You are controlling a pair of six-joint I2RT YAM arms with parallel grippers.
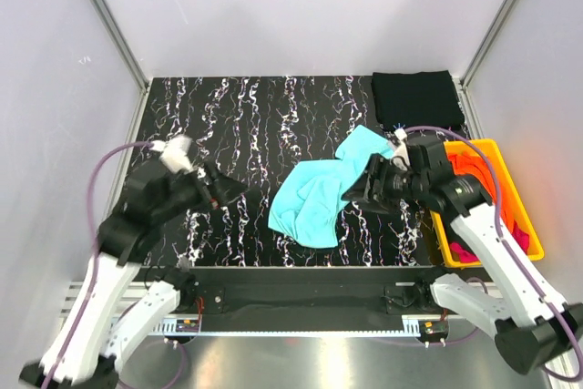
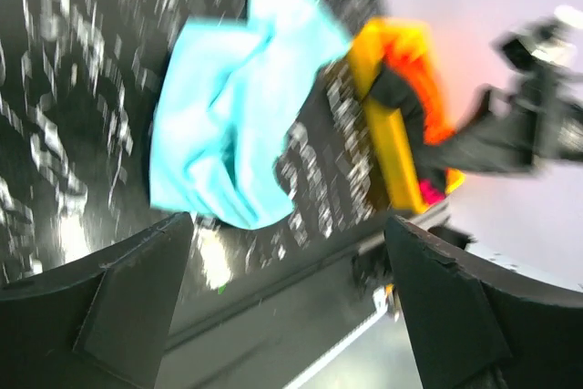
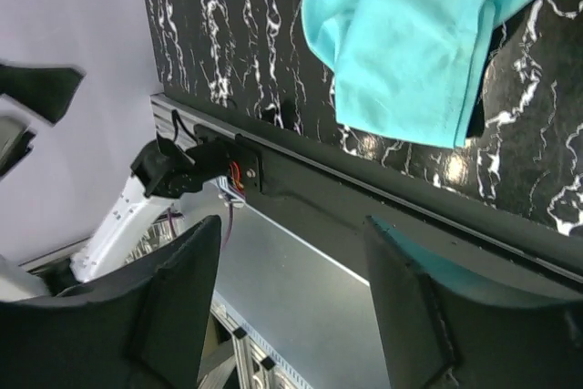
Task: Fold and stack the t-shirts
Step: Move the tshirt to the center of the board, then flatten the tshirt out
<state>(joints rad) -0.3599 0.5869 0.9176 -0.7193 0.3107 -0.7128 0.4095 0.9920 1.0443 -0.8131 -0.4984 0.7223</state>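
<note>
The left arm's tool (image 1: 224, 189) is hovering over the black, white-veined bench (image 1: 237, 125), well to the left of the light teal cloth t-shirt (image 1: 319, 190). Its jaws are standing wide apart with nothing between them, and its wrist view is looking across at that shirt from a distance.

The light teal t-shirt is lying rumpled on the bench near the middle. One part is reaching up and to the right, and the bulk is bunching toward the near edge. It is showing no tidy fold.

The right arm's tool (image 1: 362, 190) is hanging just beside the teal t-shirt's right edge. Its jaws are also spread and gripping nothing, with the cloth lying beyond the fingertips in the wrist view.

Behind and to the right of the teal t-shirt, a black cloth t-shirt (image 1: 417, 99) is lying as a flat, squared rectangle in the bench's far corner, apparently folded. To the right of the teal t-shirt, a yellow plastic bin (image 1: 512, 190) is holding a bright orange t-shirt (image 1: 469, 166) and a magenta one (image 1: 522, 232), both loosely heaped.

By this showing the work is sitting early: one shirt looks finished, the teal one is awaiting folding, and two are waiting in the bin.
</note>
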